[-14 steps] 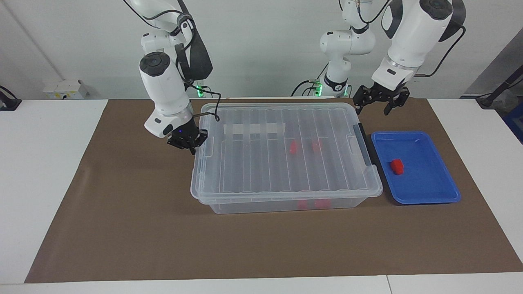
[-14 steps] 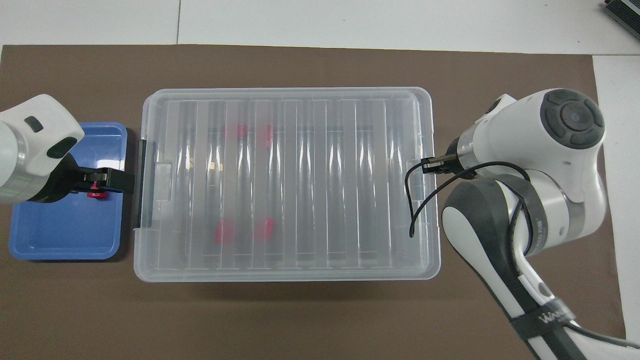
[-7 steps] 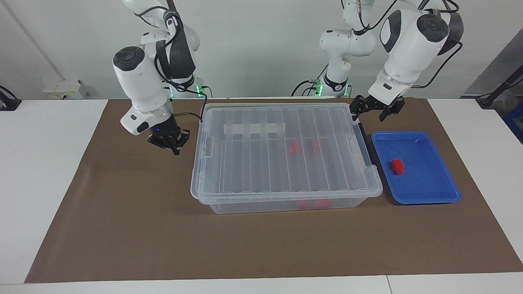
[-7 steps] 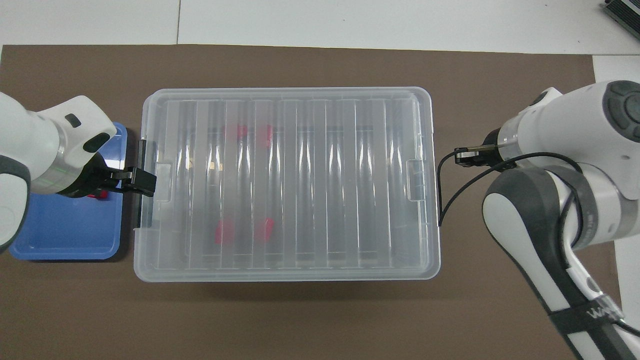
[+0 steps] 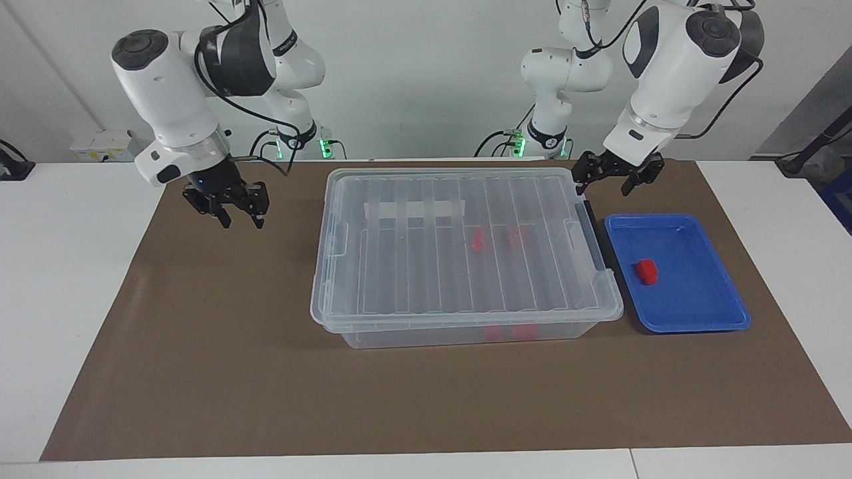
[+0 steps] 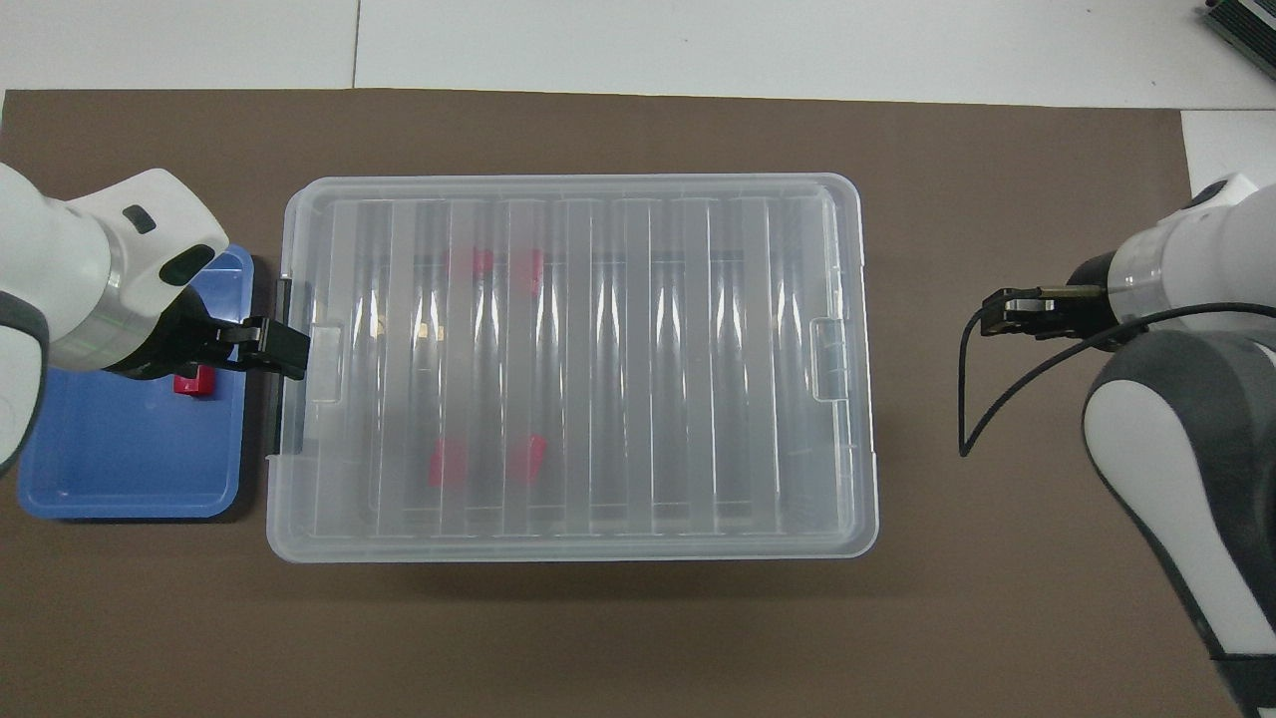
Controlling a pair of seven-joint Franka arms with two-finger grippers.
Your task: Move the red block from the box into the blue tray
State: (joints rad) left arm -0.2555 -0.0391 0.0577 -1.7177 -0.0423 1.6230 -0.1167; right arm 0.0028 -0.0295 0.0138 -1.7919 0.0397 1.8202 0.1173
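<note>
The box (image 5: 426,279) (image 6: 598,519) stands mid-table with its clear ribbed lid on and a black latch (image 5: 602,243) at the end beside the blue tray (image 5: 699,303) (image 6: 120,469). One red block (image 5: 645,271) (image 6: 194,382) lies in the tray. Four more red blocks (image 5: 478,241) (image 6: 449,464) show through the lid. My left gripper (image 5: 602,183) (image 6: 274,349) hangs open and holding nothing over the box's latch end. Over the bare mat off the box's other end, my right gripper (image 5: 241,216) (image 6: 1002,311) is open and holds nothing.
A brown mat (image 5: 233,372) covers the middle of the white table (image 5: 73,279). A small white socket box (image 5: 106,143) sits near the wall at the right arm's end. A black cable loop (image 6: 972,409) dangles from the right wrist.
My right gripper let go at the box's end, drew away toward the right arm's end of the table, rose and opened. My left gripper stayed by the box's latch end.
</note>
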